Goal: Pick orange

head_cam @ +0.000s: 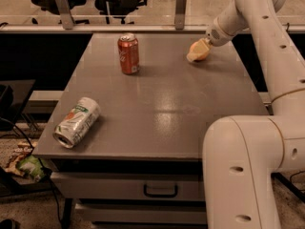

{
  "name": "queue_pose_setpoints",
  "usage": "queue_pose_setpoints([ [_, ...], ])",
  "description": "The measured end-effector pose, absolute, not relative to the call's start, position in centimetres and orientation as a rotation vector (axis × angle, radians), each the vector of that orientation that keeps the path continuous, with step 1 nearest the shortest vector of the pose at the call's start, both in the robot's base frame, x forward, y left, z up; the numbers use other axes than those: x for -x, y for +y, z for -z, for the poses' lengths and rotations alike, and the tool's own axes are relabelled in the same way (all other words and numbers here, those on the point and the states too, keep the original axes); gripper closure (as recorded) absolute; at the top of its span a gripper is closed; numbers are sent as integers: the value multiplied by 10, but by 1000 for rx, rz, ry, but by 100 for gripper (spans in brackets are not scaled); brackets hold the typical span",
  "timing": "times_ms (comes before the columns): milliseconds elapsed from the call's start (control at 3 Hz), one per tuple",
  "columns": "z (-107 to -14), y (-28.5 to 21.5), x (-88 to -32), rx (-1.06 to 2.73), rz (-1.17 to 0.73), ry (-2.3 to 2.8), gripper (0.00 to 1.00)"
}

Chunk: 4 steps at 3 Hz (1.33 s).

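Approach apparently done, lift not yet: claw (194,56) at the far right of the worktop (157,109), right against the orange (200,47) low over the surface, cannot tell whether clamped or wide, leaving a firm hold and raising, upright soda can (128,54) well apart.

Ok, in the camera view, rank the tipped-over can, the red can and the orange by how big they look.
1. Tipped-over can, though it lies nearest the camera.
2. Red can.
3. Orange, partly covered by the gripper at the far right of the table.
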<state>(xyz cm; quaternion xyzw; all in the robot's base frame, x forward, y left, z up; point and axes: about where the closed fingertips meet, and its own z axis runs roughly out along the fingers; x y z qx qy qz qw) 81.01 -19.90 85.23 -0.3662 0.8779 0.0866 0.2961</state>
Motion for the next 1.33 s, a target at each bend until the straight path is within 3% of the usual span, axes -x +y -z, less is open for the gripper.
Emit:
queue_pose_setpoints([
  [667, -882, -196, -793, 1042, -231, 2300, 85],
  [1000, -911, -185, -775, 1133, -232, 2257, 100],
  [1333, -947, -166, -752, 1244, -240, 2184, 100],
])
